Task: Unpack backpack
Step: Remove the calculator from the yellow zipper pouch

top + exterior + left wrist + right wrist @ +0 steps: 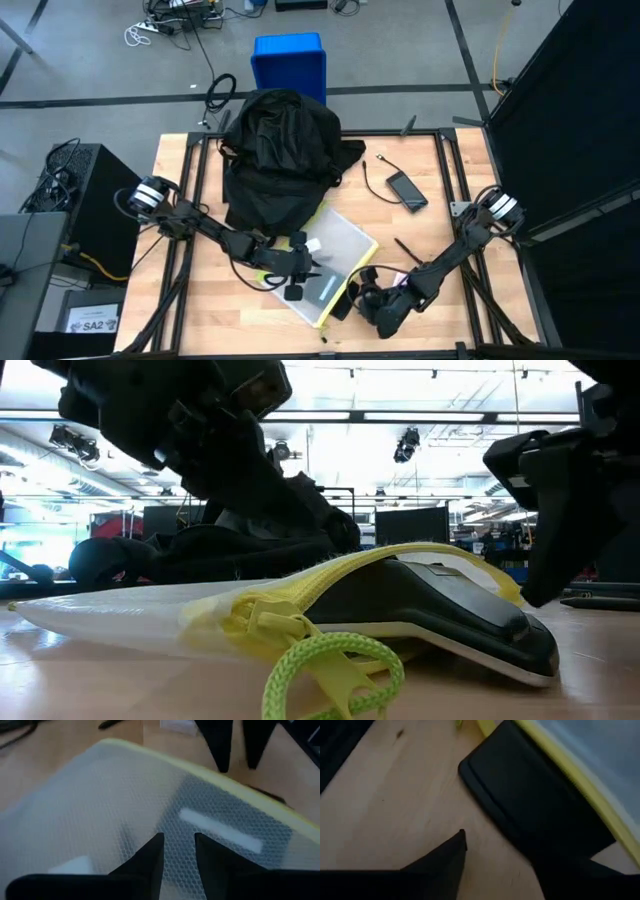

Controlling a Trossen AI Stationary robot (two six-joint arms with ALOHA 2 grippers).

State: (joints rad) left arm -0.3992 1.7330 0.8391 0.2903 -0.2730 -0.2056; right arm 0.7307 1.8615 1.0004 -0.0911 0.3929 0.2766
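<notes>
Lying behind both hands, the backpack [280,150] is untouched; left hand [297,268] parted, right [352,300] open.

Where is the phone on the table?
In the high view the phone lies flat on the table's right side, beside the backpack, with a thin black cable next to it.

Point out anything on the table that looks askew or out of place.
The mesh pouch with yellow trim lies skewed to the table edges, and a flat black device sticks halfway out of its open end by the right tool. The backpack sits slumped at the far edge. Nothing looks spilled or damaged.
</notes>
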